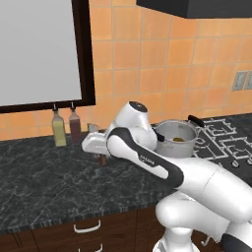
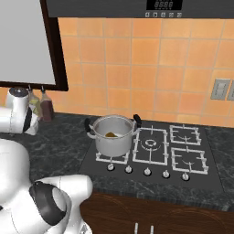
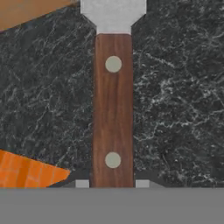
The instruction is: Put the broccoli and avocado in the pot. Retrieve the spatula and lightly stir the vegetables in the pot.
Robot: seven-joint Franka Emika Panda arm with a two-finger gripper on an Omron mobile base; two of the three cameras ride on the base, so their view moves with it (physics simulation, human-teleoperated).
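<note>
- The spatula [image 3: 113,109] has its red-brown handle running straight up the hand view, two pale rivets along it, the grey-white head at the top edge.
- The tool [image 3: 112,184] sits at the handle's lower end, one small grey tip showing on each side of the wood; it is pressed together on the spatula handle.
- In the left base view the arm reaches low to the counter [image 1: 44,177], near the two bottles [image 1: 66,127] by the wall. Whether the spatula rests on the dark stone or is just clear of it cannot be told.
- The pot [image 2: 112,135] stands on the front left burner of the stove [image 2: 183,160], well apart from the hand. An orange-brown lump inside it looks like the avocado [image 2: 111,134]; the broccoli cannot be made out, so I cannot confirm it is in.
- Risk: the grip is at the far end of a long handle, so the head could sag or swing on the way over, and the handle could twist between the tips.
- Risk: a low carry could strike the pot's rim or black handle and shove the pot off the burner.
- Risk: the bottles stand close, so a wide swing on lift could topple them.
</note>
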